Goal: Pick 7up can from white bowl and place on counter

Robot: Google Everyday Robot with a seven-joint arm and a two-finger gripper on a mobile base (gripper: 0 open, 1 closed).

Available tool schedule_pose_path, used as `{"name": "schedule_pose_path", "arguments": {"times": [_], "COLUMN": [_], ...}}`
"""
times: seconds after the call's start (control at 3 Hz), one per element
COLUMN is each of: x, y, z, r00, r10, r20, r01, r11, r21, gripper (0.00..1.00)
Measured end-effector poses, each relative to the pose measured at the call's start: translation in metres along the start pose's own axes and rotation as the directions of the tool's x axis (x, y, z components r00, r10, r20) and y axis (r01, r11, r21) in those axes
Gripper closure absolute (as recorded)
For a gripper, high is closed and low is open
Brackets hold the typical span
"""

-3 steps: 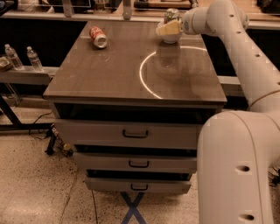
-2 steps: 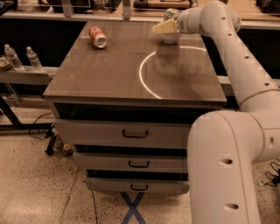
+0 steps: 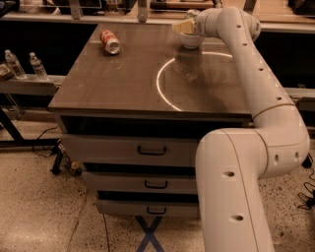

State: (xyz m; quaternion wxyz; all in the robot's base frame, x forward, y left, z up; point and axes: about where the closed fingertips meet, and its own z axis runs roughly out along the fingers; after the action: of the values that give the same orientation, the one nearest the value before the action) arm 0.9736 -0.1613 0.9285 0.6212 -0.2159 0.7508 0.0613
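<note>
Glossy and grey-brown, the table [image 3: 113, 83] is viewed from its front. At its far right edge the 7up can [image 3: 192, 13] is taken to be the small silver-topped shape just above the white bowl [image 3: 191, 40]. It is still seated in the bowl. The gripper [image 3: 183, 26] is held over the bowl's left rim, with the arm stretched along the table's right side, presumably so that the can is reached from the side and drawn clear of the bowl's wall. The gripper is not yet closed on anything. One bowl and one 7up can are counted. One red-and-white can [image 3: 110, 42] is seen lying on its side well apart at the far left, outside the job. Three drawers [image 3: 147, 150] are counted beneath the top, and two water bottles [image 3: 13, 64] are stood on a low shelf to the left.
</note>
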Motion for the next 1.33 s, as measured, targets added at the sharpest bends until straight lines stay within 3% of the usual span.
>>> {"name": "schedule_pose_path", "arguments": {"times": [0.33, 0.67, 1.0, 1.33], "x": [0.004, 0.002, -0.046, -0.082], "y": [-0.017, -0.023, 0.001, 0.055], "z": [0.006, 0.006, -0.014, -0.043], "r00": [1.0, 0.999, 0.994, 0.986], "r10": [0.02, 0.028, 0.034, 0.09], "r20": [0.019, 0.035, 0.103, 0.139], "r01": [-0.021, -0.03, -0.031, -0.053], "r11": [0.9982, 0.9968, 0.9991, 0.9664], "r21": [0.055, 0.074, -0.027, -0.252], "gripper": [0.49, 0.72, 1.0, 1.0]}}
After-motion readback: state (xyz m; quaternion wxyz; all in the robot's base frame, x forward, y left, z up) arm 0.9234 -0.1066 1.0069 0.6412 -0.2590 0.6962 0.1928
